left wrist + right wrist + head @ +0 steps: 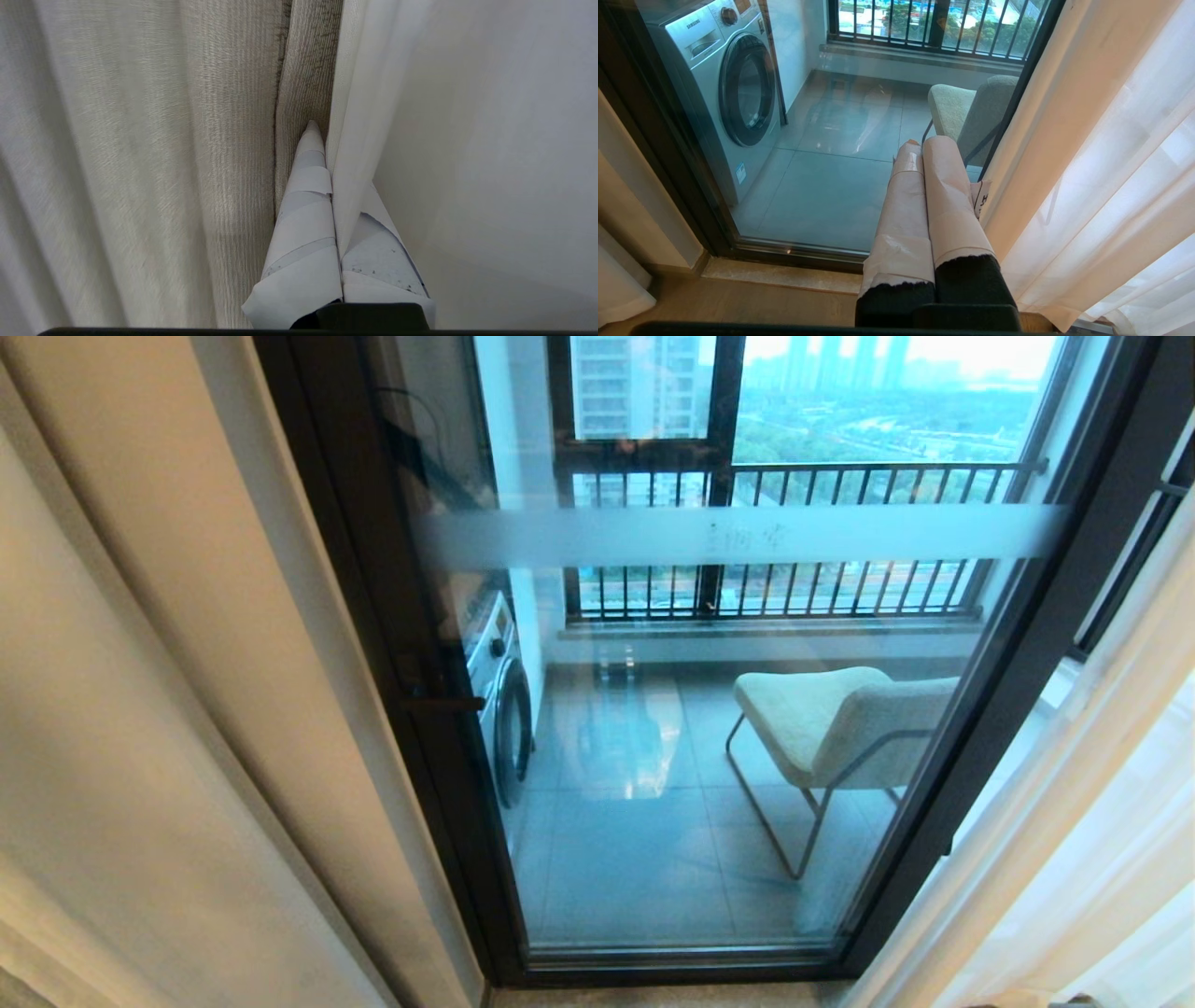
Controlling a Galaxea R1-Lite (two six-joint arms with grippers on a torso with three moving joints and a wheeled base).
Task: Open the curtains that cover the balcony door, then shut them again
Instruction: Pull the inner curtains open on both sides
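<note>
Plainly uncovered across the middle: one balcony door (373, 663), dark-framed, with one frosted band (747, 537) crossing the glass. Curtains (140, 709) drawn off to both sides of it. Two kinds counted in the head view: one thick beige drape (215, 616) down the left, one thin white sheer (1074, 849) down the right, glowing with daylight. Beyond the glass, on the tiled balcony: one washing machine (499, 700) at the left, one pale chair (831, 719) on thin metal legs at the right, one railing (794, 485) of dark vertical bars behind them. Two grippers, neither seen from the head. Left gripper (322, 140) buried among the hanging folds, woven beige cloth on one side and smooth white cloth on the other; two tape-wrapped fingers (303, 224) pressed together, a white edge of fabric lying over one of them and running down along the seam where they meet. Cannot tell whether any cloth is actually pinched there. Right gripper (922, 144) low in front of the door's bottom rail, just beside the sheer, touching nothing; two taped fingers (903, 205) side by side, closed tight, empty.
</note>
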